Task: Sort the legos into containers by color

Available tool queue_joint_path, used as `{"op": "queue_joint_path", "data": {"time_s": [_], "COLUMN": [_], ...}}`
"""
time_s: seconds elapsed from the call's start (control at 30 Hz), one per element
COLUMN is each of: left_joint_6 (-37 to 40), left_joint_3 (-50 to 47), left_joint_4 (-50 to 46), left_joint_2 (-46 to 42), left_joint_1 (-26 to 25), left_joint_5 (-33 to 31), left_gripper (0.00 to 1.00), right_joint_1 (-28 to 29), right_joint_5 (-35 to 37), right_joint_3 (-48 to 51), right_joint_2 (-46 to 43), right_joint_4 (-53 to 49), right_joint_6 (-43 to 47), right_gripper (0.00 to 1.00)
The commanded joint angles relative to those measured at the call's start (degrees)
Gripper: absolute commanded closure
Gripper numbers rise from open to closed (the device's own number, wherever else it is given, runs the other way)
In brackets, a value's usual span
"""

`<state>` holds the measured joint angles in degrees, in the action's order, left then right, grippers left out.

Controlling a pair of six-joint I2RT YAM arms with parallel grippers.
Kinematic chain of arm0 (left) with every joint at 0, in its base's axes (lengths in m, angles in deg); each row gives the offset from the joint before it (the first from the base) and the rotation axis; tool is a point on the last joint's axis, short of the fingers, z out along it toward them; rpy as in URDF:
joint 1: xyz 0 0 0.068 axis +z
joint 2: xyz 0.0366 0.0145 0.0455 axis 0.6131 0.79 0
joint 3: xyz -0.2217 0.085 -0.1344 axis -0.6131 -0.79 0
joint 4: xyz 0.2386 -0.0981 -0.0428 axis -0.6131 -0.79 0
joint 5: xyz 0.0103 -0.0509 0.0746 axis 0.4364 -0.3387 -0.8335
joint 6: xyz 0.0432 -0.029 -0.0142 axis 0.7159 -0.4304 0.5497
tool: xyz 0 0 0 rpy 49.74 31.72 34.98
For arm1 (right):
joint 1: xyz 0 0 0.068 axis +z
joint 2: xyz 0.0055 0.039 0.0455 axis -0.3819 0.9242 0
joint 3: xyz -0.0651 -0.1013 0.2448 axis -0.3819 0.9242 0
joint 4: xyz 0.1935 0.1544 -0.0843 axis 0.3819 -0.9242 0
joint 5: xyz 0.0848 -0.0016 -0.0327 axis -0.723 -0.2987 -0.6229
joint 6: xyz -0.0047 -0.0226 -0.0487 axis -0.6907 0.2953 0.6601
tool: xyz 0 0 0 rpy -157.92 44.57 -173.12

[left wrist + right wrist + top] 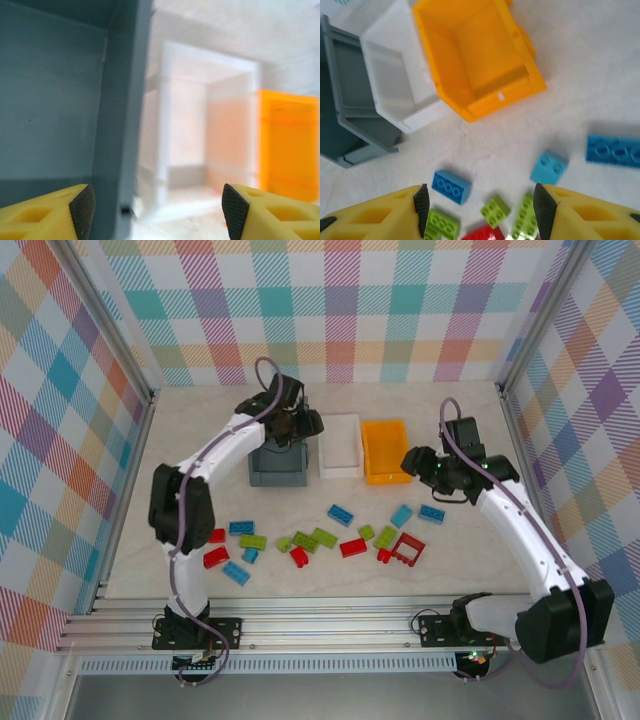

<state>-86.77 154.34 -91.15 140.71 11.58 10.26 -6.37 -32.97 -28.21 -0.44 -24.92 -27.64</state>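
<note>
Red, lime green and blue legos lie scattered across the near half of the table, among them a blue brick (341, 512), a green brick (324, 537) and an open red frame (408, 550). Three containers stand in a row behind them: grey-blue (278, 478), white (340, 470), orange-yellow (385, 448). My left gripper (290, 425) (157, 212) hangs open over the grey-blue bin's (50, 100) right wall, nothing between its fingers. Just right of the orange bin (475, 55) my right gripper (415, 462) (482, 210) is open and holds nothing, above a blue brick (451, 186) and a green brick (494, 211).
A second cluster of bricks lies at the near left, with a red one (216, 557) and a blue one (236, 573). Two blue bricks (432, 513) (401, 516) sit under the right arm. Checkered walls enclose the table on three sides; a metal rail runs along the near edge.
</note>
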Motion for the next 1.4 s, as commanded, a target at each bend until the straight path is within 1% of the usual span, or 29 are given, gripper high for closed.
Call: {"op": "queue_joint_path", "data": {"time_s": [0.0, 0.03, 0.1, 0.17, 0.23, 0.3, 0.37, 0.47, 0.53, 0.6, 0.67, 0.8, 0.9, 1.03, 1.1, 1.23, 1.33, 1.37], "left_joint_6": [-1.2, -0.8, -0.5, -0.9, -1.8, -2.1, -2.0, -0.6, 0.0, 0.0, -0.1, 0.9, 2.2, 3.9, 4.8, 5.5, 5.7, 5.3], "left_joint_3": [-4.9, -7.8, -14.0, -21.3, -28.0, -33.3, -37.5, -41.6, -42.4, -42.6, -43.0, -43.1, -42.4, -41.1, -40.5, -39.4, -39.2, -38.7], "left_joint_4": [4.9, 6.1, 9.0, 12.5, 16.7, 20.3, 21.9, 24.3, 24.0, 23.3, 23.7, 24.6, 24.2, 22.8, 22.4, 21.2, 20.2, 18.8], "left_joint_2": [-11.6, -14.6, -20.8, -26.9, -31.6, -35.4, -38.2, -40.7, -40.9, -40.7, -40.6, -40.6, -40.7, -40.6, -40.3, -39.7, -40.2, -40.4], "left_joint_1": [-2.9, -4.4, -8.3, -14.2, -20.9, -28.3, -35.6, -44.0, -47.4, -49.2, -50.0, -50.4, -50.4, -50.4, -50.4, -50.4, -50.5, -50.5], "left_joint_5": [4.0, 4.9, 5.9, 5.4, 3.7, -0.5, -5.9, -14.3, -18.3, -20.3, -21.1, -20.9, -21.4, -23.2, -23.7, -24.8, -26.6, -28.3], "left_gripper": [0.29, 0.23, 0.19, 0.15, 0.14, 0.14, 0.13, 0.08, 0.08, 0.08, 0.08, 0.08, 0.08, 0.08, 0.08, 0.09, 0.09, 0.09], "right_joint_1": [0.5, 0.4, 0.4, 0.0, -1.1, -2.7, -5.0, -9.3, -11.1, -12.7, -13.8, -16.0, -17.4, -19.1, -19.7, -19.9, -19.6, -18.9], "right_joint_5": [3.0, 3.6, 4.9, 5.3, 4.8, 2.5, 0.3, -5.7, -8.2, -10.6, -11.9, -12.8, -13.2, -13.9, -13.9, -13.2, -10.3, -8.5], "right_joint_3": [3.7, 4.8, 7.0, 9.1, 10.8, 11.3, 10.9, 12.0, 13.4, 14.5, 14.2, 14.2, 13.9, 14.2, 14.3, 14.0, 13.5, 12.4], "right_joint_2": [-2.6, -3.3, -4.2, -4.6, -3.9, -1.7, 1.9, 7.2, 9.7, 12.5, 15.6, 19.5, 21.8, 24.3, 25.2, 25.8, 23.0, 21.3], "right_joint_4": [-6.9, -7.6, -8.4, -8.2, -7.6, -6.1, -5.7, -1.9, 2.2, 6.0, 7.3, 11.1, 11.9, 12.8, 13.3, 12.6, 11.5, 10.7], "right_joint_6": [-9.4, -10.7, -14.0, -19.0, -25.1, -29.2, -33.5, -37.7, -40.7, -43.1, -44.7, -46.4, -46.7, -46.8, -46.4, -45.0, -41.6, -39.1], "right_gripper": [0.39, 0.37, 0.30, 0.25, 0.22, 0.22, 0.20, 0.19, 0.19, 0.18, 0.18, 0.17, 0.18, 0.22, 0.28, 0.52, 0.69, 0.72]}}
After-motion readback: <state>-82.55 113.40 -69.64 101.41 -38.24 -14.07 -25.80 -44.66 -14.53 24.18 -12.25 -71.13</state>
